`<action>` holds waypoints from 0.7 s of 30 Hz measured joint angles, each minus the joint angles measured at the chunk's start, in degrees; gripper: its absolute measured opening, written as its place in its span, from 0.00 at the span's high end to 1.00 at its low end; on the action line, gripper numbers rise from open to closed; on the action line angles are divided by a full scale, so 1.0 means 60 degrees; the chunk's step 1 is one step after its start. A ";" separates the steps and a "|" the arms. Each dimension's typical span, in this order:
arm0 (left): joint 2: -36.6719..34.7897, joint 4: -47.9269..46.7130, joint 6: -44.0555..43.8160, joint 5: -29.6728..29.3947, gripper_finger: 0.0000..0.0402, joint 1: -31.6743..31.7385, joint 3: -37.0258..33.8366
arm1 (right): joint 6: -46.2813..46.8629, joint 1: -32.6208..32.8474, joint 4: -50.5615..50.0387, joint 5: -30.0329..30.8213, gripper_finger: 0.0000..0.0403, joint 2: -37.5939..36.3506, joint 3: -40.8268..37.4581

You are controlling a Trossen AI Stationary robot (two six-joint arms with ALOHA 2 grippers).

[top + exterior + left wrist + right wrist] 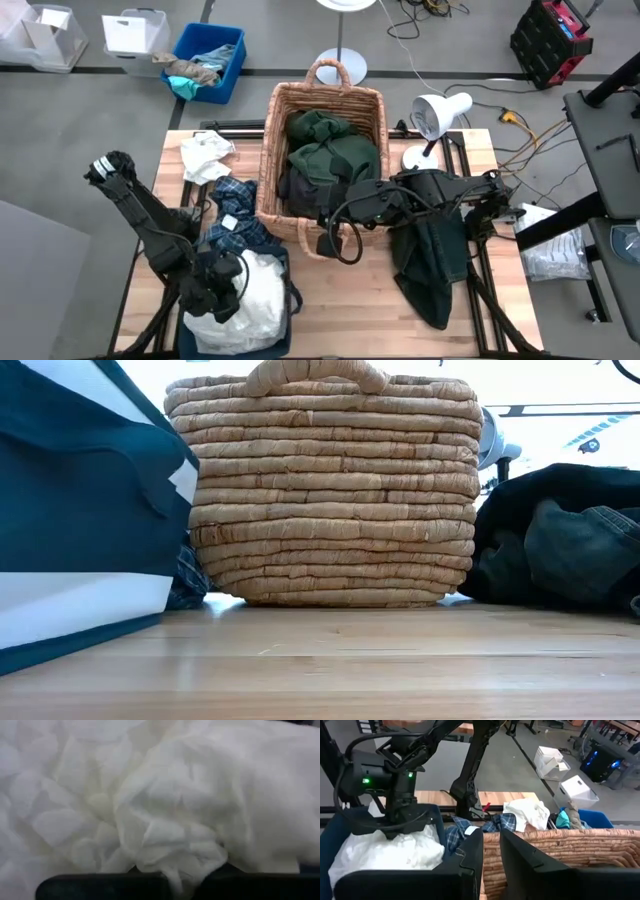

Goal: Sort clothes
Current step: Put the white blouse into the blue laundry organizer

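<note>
A wicker basket (270, 150) (330, 490) holds dark green clothes (330, 150). At the near left, a navy bin (287, 300) (80, 510) holds a pile of white clothes (258, 295) (385, 852). My left gripper (225, 280) (402, 827) is down in that pile, shut on white cloth. A plaid garment (238, 215) lies between bin and basket, and a white garment (205, 155) lies on the table's far left. My right gripper (328, 243) (490, 862) hovers level at the basket's near left corner, slightly open and empty. A dark garment (430, 270) (560, 540) lies at the right. My left gripper (175, 882) has a bunched fold of a white garment (175, 862) between its two fingers. It comes from above, slanting down into the bin. The garment lies crumpled on the white pile below; how many layers are held cannot be told.
A white desk lamp (435, 115) stands at the table's far right. On the floor beyond the table are a blue bin with rags (205, 60) and white boxes (135, 30). Bare wood shows at the near middle (345, 310).
</note>
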 joint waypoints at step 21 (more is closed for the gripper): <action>0.0638 -0.1334 -0.0029 0.0601 0.82 0.0050 0.0511 | -0.0087 -0.0240 -0.0218 0.0102 0.84 0.0007 -0.0044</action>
